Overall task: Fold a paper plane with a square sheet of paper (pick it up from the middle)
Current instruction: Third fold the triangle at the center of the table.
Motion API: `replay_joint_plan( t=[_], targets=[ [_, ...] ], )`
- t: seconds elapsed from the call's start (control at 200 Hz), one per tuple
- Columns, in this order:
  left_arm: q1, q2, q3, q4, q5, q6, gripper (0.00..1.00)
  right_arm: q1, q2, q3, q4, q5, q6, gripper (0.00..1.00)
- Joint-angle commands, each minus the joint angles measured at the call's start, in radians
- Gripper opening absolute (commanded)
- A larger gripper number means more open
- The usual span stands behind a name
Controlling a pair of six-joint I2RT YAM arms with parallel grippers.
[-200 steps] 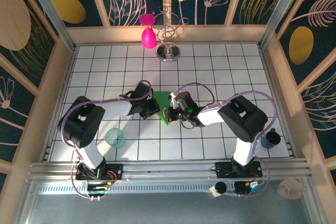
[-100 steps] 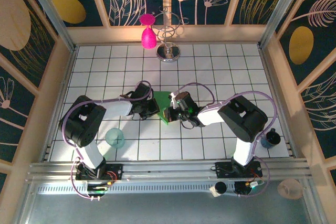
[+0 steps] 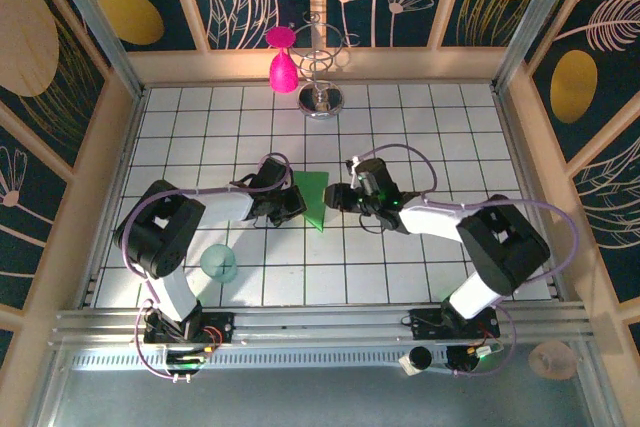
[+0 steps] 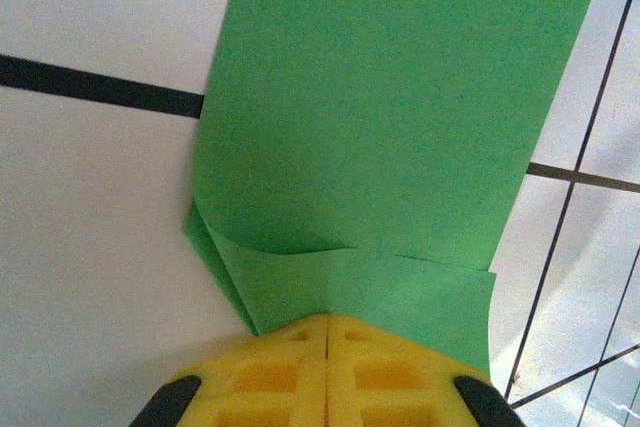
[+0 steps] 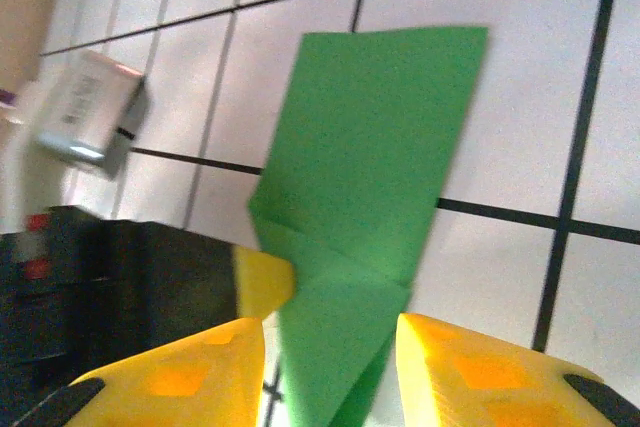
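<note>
A thin bright green paper, oblong and folded to a point at one end only, is seen lying flat near the middle of the white tiled desk, its point turned toward the near edge. The left end effector is pressed together on the left edge of the green paper; in the left wrist view its yellow pads are closed with no gap, and a folded flap of the sheet is pinched between them. The right end effector is held at the paper's right side with its jaws apart: the two yellow fingers stand either side of a folded corner, and a gap is visible between each finger and the sheet.

A translucent teal round cup is placed toward the near left corner of the desk, well apart from the paper. At the far edge a wire stand on a round metal base is set, with a pink teardrop-shaped object just beside it.

In the right wrist view a pale block on the left arm bears markings too blurred to be read.
</note>
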Motion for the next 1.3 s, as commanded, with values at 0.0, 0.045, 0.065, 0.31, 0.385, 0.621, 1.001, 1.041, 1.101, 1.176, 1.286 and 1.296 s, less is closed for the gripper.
replay_joint_plan(
  t=[0.0, 0.045, 0.065, 0.31, 0.385, 0.621, 1.001, 1.041, 1.101, 1.176, 1.286, 1.296],
  targets=[
    [-0.003, 0.044, -0.035, -0.026, -0.062, -0.027, 0.08, 0.006, -0.03, -0.004, -0.04, -0.064, 0.064, 0.37],
    [-0.003, 0.042, -0.038, -0.021, -0.065, -0.032, 0.08, 0.012, -0.025, 0.004, -0.046, -0.091, 0.078, 0.34],
    [-0.004, 0.042, -0.039, -0.019, -0.067, -0.033, 0.08, 0.015, -0.021, 0.01, -0.051, -0.1, 0.083, 0.33],
    [-0.004, 0.038, -0.055, -0.002, -0.054, -0.035, 0.08, 0.082, 0.086, 0.136, -0.164, -0.136, 0.1, 0.1],
    [-0.005, 0.037, -0.057, 0.002, -0.046, -0.03, 0.08, 0.088, 0.113, 0.159, -0.176, -0.142, 0.111, 0.07],
    [-0.003, 0.043, -0.058, 0.001, -0.036, -0.023, 0.08, 0.099, 0.187, 0.214, -0.218, -0.154, 0.118, 0.03],
    [-0.003, 0.05, -0.058, -0.012, -0.042, -0.023, 0.08, 0.104, 0.242, 0.245, -0.247, -0.168, 0.101, 0.01],
    [-0.003, 0.05, -0.058, -0.013, -0.044, -0.021, 0.08, 0.104, 0.244, 0.247, -0.254, -0.165, 0.098, 0.02],
    [-0.005, 0.05, -0.056, -0.016, -0.043, -0.02, 0.08, 0.104, 0.249, 0.248, -0.259, -0.161, 0.095, 0.02],
    [-0.004, 0.05, -0.056, -0.019, -0.046, -0.02, 0.08, 0.104, 0.255, 0.249, -0.268, -0.155, 0.091, 0.01],
    [-0.003, 0.048, -0.056, -0.024, -0.05, -0.018, 0.08, 0.104, 0.258, 0.249, -0.275, -0.151, 0.089, 0.01],
    [-0.004, 0.047, -0.056, -0.025, -0.05, -0.018, 0.08, 0.104, 0.258, 0.248, -0.275, -0.15, 0.089, 0.01]
  ],
)
